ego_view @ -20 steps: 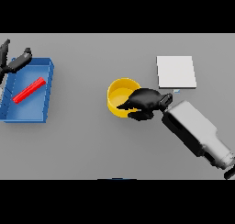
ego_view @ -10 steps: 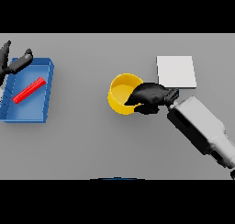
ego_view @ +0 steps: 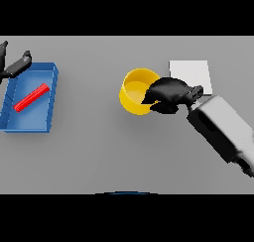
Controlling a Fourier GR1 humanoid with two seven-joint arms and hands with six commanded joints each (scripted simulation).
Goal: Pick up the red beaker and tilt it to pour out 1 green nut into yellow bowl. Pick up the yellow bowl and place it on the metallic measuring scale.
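Observation:
The yellow bowl [ego_view: 134, 90] is held above the table, tilted a little, left of the scale. My right hand [ego_view: 168, 94] is shut on the bowl's right rim, with fingers curled over its edge. The metallic measuring scale [ego_view: 193, 72], a light square plate, lies just behind and right of that hand. The red beaker [ego_view: 31, 98] lies on its side in the blue tray [ego_view: 47, 72] at the far left. My left hand [ego_view: 14, 66] hangs at the tray's far left corner with fingers spread and holds nothing. No green nut shows.
The blue tray stands at the table's left edge. My right forearm [ego_view: 225, 132] reaches in from the lower right across the table.
My right hand has lifted the yellow bowl and carried it up and toward the scale; the bowl looks larger and higher. The left hand has shifted slightly left and the red beaker has not moved.

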